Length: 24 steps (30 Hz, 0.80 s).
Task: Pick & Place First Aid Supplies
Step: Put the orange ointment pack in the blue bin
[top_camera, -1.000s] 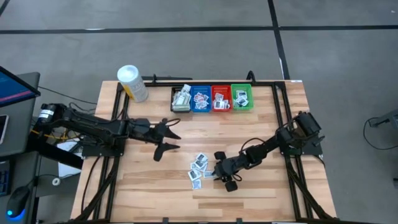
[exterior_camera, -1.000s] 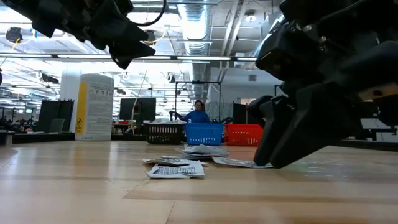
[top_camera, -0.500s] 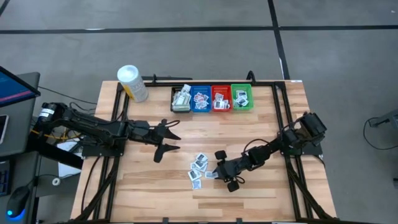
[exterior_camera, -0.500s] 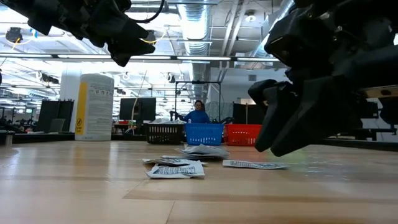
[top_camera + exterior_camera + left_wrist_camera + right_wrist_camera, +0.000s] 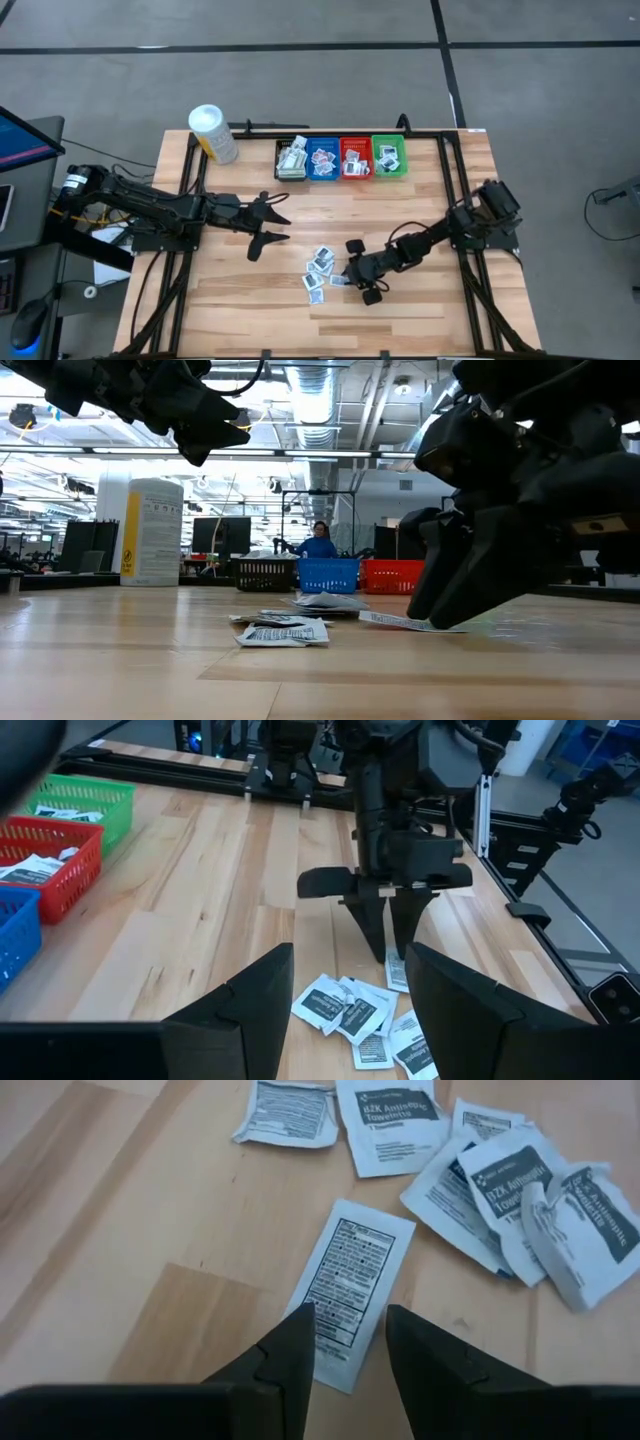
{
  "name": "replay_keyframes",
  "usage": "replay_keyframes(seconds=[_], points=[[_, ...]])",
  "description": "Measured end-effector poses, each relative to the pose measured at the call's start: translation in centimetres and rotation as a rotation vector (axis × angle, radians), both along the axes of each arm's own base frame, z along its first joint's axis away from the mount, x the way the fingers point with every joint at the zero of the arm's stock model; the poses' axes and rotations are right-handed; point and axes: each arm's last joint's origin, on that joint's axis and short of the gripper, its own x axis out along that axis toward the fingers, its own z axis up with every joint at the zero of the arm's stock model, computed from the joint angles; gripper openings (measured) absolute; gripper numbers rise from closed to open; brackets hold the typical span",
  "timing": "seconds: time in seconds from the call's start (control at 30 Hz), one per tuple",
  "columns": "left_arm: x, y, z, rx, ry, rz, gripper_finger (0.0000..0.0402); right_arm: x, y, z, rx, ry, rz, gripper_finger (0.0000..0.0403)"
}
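A: Right tool [image 5: 357, 282] state?
B: Low over the pale wooden slatted surface [image 5: 430, 310], at the right edge of the loose pile of small flat white packets with dark print [image 5: 320, 270]. Fingers set narrow, tips straddling one white rectangular packet with black text [image 5: 345, 1290] that lies flat on the wood. In the low view the tips [image 5: 432, 600] meet that packet's edge [image 5: 400, 622]. Not lifted, can't call it gripped

A: Left tool [image 5: 272, 224]?
B: About half open, nothing in it, hanging above the surface left of centre, well apart from the pile. Its wrist view looks past both fingers [image 5: 250, 1010] at the right tool [image 5: 390, 935] standing over the packets [image 5: 350, 1013]

A: Where are the rest of the packets?
B: About six or seven loose ones overlapping in a cluster near mid-surface, a couple apart from it. More sit sorted in the row of four small plastic bins at the far edge: black bin [image 5: 292, 159], blue bin [image 5: 322, 158], red bin [image 5: 355, 158], green bin [image 5: 389, 156], touching side by side

A: Anything else?
B: White cylindrical tub with yellow label [image 5: 212, 133] at the far left corner, tilted in the high view. Person in a blue top [image 5: 319, 544] in the room behind, seen above the blue bin [image 5: 329, 574]
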Motion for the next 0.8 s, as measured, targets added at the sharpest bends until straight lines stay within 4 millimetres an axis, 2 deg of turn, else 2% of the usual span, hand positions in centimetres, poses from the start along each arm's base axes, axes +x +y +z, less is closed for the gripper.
replay_keyframes(seconds=[0.3, 0.43, 0.63, 0.8], points=[[0.0, 0.0, 0.0, 0.000, 0.000, 0.000, 0.0195, -0.3, 0.2, -1.0, 0.029, 0.077, -0.032, 0.0114], [0.0, 0.0, 0.0, 0.000, -0.001, 0.000, 0.0195, -0.4, 0.2, -1.1, 0.031, 0.085, -0.039, 0.0084], [0.0, 0.0, 0.0, 0.000, -0.001, 0.000, 0.0195, -0.4, 0.1, -1.2, 0.035, 0.092, -0.051, 0.0009], [0.0, 0.0, 0.0, 0.000, -0.001, 0.000, 0.0195, -0.4, 0.1, -1.2, 0.046, 0.099, -0.059, 0.0007]])
